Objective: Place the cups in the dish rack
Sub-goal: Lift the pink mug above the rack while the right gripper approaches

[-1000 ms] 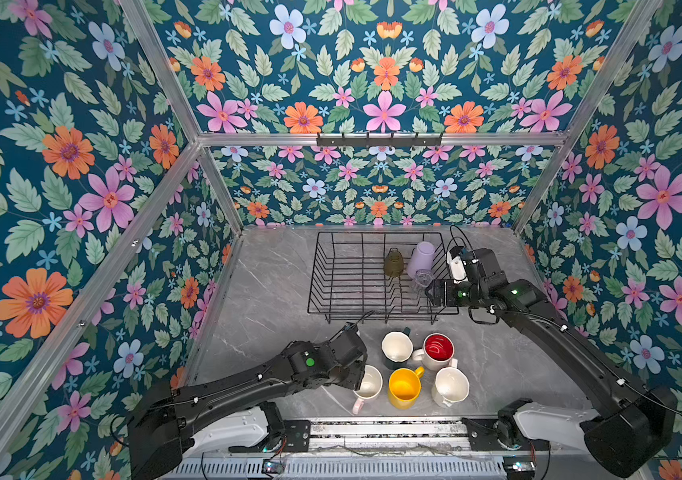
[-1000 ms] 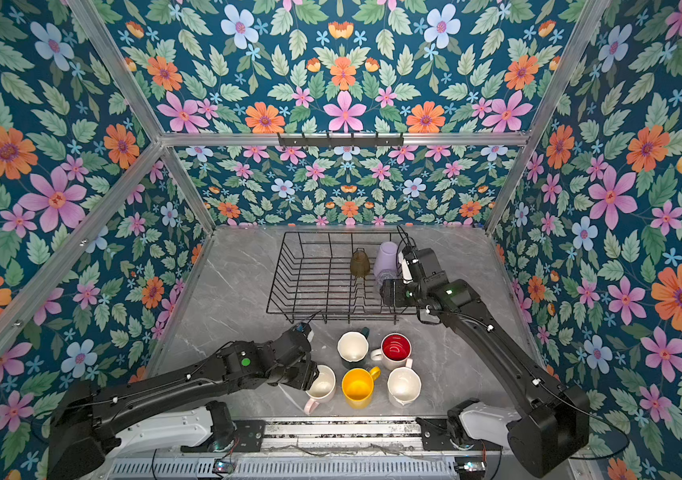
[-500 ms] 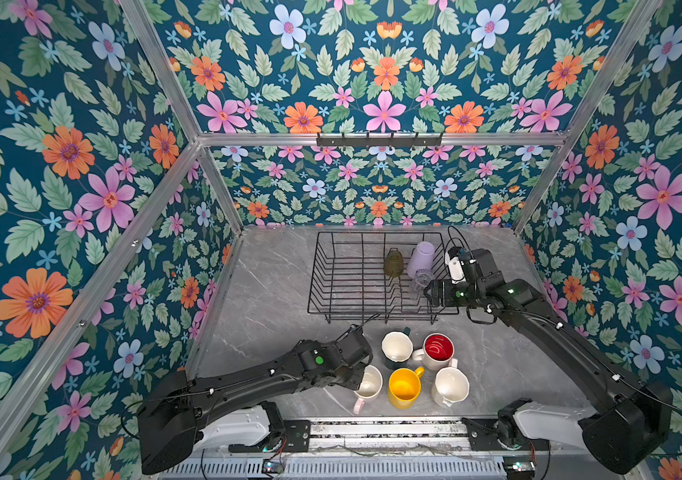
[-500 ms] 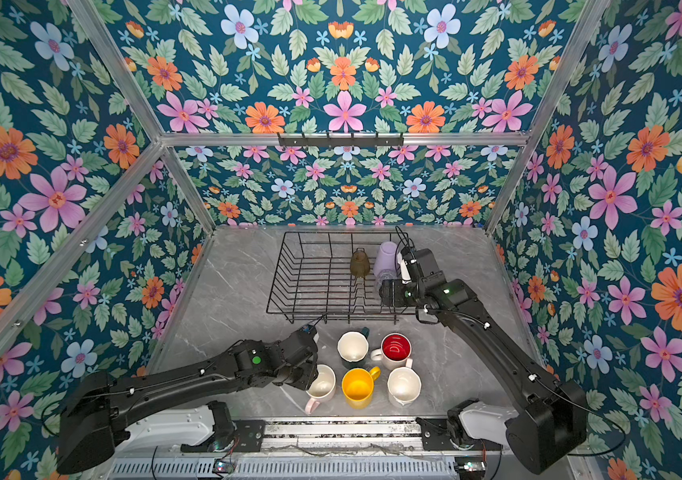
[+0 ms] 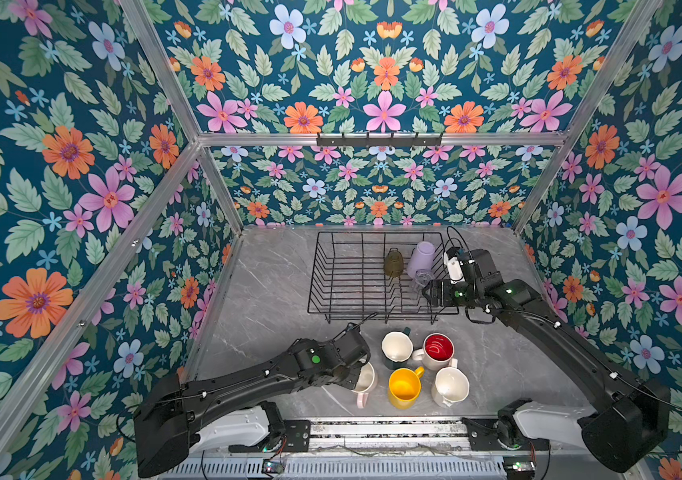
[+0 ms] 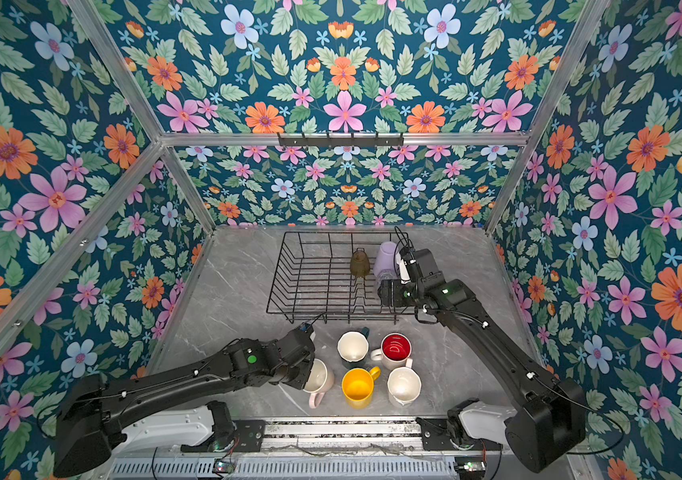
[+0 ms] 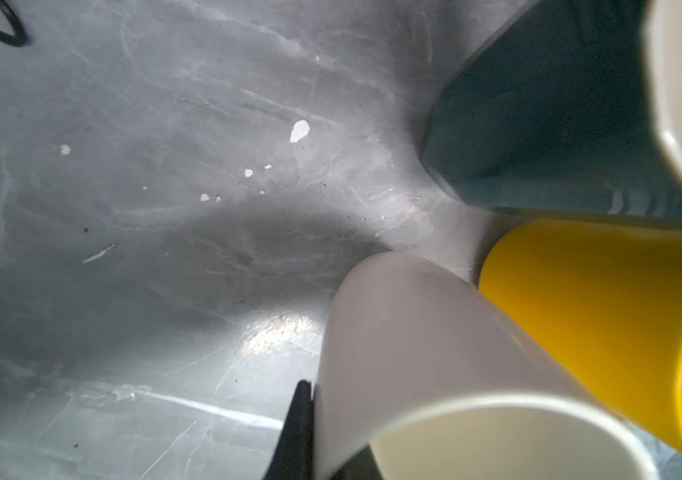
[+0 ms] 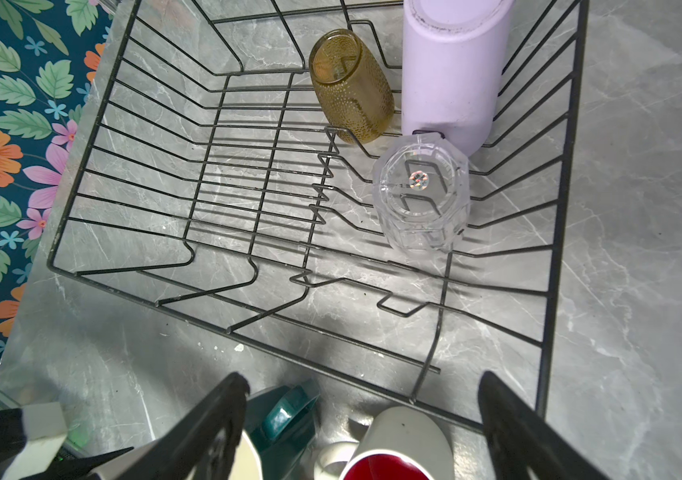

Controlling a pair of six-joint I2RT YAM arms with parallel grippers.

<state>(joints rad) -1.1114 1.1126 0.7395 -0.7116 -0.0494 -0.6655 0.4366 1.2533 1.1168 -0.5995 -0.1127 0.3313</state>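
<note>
Grip on the pale pink mug [image 5: 366,380]: the left hand [image 5: 352,376] is seen clamped narrow across the wall at its 9 o'clock side, one finger [image 7: 300,424] outside, the other hidden and taken to be inside. The mug is stood upright on the counter [image 5: 273,299], mouth up, handle pointed to 6 o'clock, at 8 o'clock of the cluster. The yellow mug [image 5: 403,386] is crowded close at 3 o'clock, the dark green mug [image 5: 396,349] at 1 o'clock. The dish rack [image 5: 313,270] is found at 12 o'clock from the held mug, well apart, so a lift and a carry over the near rim are judged to be called for. The left arm is plainly the nearer. The right hand [image 5: 431,292] is held wide and empty over the rack's 4 o'clock corner. Matte pink outside and cream within, the mug is judged rigid.
</note>
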